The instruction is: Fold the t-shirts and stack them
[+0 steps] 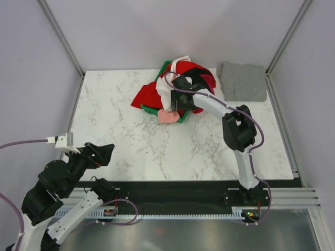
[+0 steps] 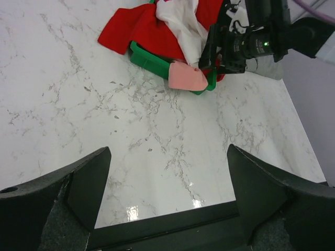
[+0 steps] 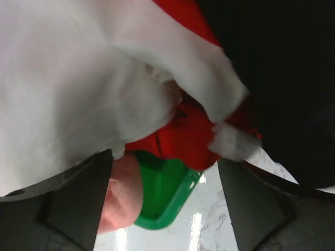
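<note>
Notably, right claw spread over heaped t-shirts, green crate beneath; left claw spread.

No legible text, label, brand, number or sign in any view. Inspected without result: t-shirts heaped directly under the right tool, green crate just beneath that tool, bare table ahead of the left tool.
</note>
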Action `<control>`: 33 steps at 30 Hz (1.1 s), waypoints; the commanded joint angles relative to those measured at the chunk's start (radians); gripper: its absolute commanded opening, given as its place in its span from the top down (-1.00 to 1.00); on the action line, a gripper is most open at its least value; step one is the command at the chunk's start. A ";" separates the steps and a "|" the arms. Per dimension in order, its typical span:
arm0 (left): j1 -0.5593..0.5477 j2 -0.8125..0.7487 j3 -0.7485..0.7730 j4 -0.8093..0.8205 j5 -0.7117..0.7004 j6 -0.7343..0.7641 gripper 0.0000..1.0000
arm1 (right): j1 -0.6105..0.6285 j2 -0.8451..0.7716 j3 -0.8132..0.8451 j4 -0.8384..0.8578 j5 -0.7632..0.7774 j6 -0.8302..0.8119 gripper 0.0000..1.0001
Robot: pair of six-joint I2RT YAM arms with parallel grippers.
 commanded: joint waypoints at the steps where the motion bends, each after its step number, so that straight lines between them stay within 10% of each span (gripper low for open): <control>1: -0.001 -0.042 -0.017 0.002 -0.039 -0.054 -0.99 | 0.009 0.086 0.088 -0.070 -0.025 -0.015 -0.63; 8: -0.001 -0.088 -0.067 0.030 -0.047 -0.083 -0.99 | 0.017 -0.137 -0.334 0.030 0.027 0.039 0.97; 13: -0.002 -0.100 -0.090 0.041 -0.065 -0.093 -0.98 | 0.016 -0.584 -0.701 0.032 0.041 0.169 1.00; 15: -0.002 -0.099 -0.095 0.042 -0.068 -0.094 -0.98 | 0.017 -0.718 -0.789 -0.040 0.045 0.220 0.68; 17: -0.001 -0.093 -0.095 0.042 -0.067 -0.094 -0.97 | 0.017 -0.902 -0.830 -0.089 0.024 0.278 -0.24; 20: -0.001 -0.085 -0.098 0.042 -0.064 -0.094 -0.96 | 0.035 -1.091 -0.866 -0.217 0.010 0.346 -0.77; 27: 0.001 -0.083 -0.104 0.045 -0.068 -0.097 -0.95 | 0.153 -1.135 -0.655 -0.327 0.042 0.392 -0.95; 33: 0.004 -0.085 -0.107 0.042 -0.079 -0.102 -0.93 | 0.503 -0.710 -0.304 -0.294 0.212 0.406 -0.92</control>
